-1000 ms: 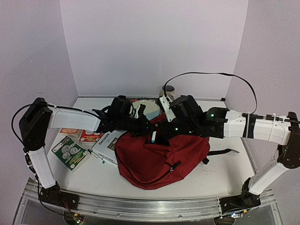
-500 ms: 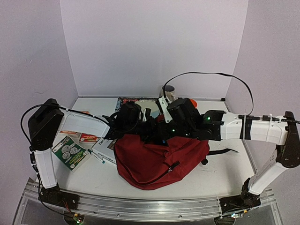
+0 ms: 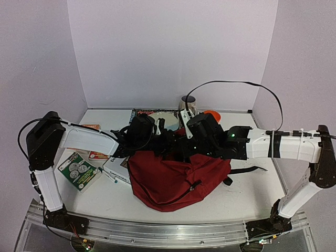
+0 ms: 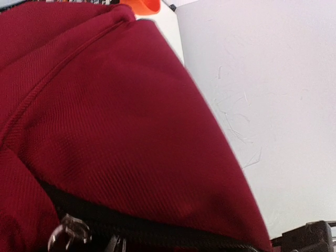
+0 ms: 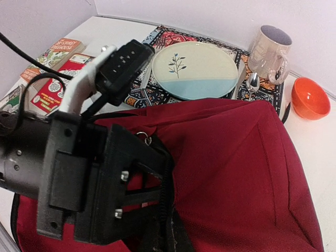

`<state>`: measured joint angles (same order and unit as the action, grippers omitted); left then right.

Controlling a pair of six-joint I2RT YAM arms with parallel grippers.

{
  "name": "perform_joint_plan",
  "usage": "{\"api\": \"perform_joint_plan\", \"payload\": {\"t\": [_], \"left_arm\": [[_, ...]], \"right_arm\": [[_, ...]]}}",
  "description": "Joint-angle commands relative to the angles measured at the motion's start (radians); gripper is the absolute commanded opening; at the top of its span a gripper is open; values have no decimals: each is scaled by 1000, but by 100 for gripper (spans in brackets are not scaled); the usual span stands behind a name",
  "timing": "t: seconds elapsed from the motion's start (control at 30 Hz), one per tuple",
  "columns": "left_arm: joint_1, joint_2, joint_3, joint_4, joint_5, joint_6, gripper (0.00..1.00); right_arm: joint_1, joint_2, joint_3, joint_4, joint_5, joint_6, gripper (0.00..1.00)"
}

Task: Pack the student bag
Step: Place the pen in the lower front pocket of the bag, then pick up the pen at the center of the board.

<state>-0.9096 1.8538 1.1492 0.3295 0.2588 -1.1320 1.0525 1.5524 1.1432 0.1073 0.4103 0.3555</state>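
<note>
- Two arms reach inward: the left gripper (image 3: 160, 143) and the right gripper (image 3: 181, 149) meet over the far edge of the student bag (image 3: 173, 181).
- It lies in the middle of the table (image 3: 247, 197).
- I cannot tell if either claw is spread or pressed together; the black wrists hide the fingers.
- Behind the bag are a plate (image 5: 195, 70) on a patterned mat (image 5: 173, 35), a mug (image 5: 270, 50), a spoon (image 5: 252, 81) and an orange bowl (image 5: 310, 98).
- Books (image 5: 58, 55) lie to the left of the bag, with a white box (image 3: 116, 170) just beside it.

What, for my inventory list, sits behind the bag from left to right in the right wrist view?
books → plate → mug → orange bowl
</note>
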Motion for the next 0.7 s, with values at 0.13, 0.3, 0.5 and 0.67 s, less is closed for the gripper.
{"api": "perform_joint_plan", "payload": {"t": [0.13, 0.3, 0.5, 0.67], "left_arm": [[9, -189, -134, 44, -113, 139, 59], [31, -287, -211, -68, -204, 208, 71], [64, -381, -216, -358, -342, 282, 84], [118, -449, -240, -534, -366, 240, 90]], "right_arm": [[-7, -56, -31, 47, 86, -8, 0], [-30, -63, -50, 40, 90, -6, 0], [-43, -62, -53, 38, 88, -16, 0], [-51, -59, -56, 38, 83, -21, 0]]}}
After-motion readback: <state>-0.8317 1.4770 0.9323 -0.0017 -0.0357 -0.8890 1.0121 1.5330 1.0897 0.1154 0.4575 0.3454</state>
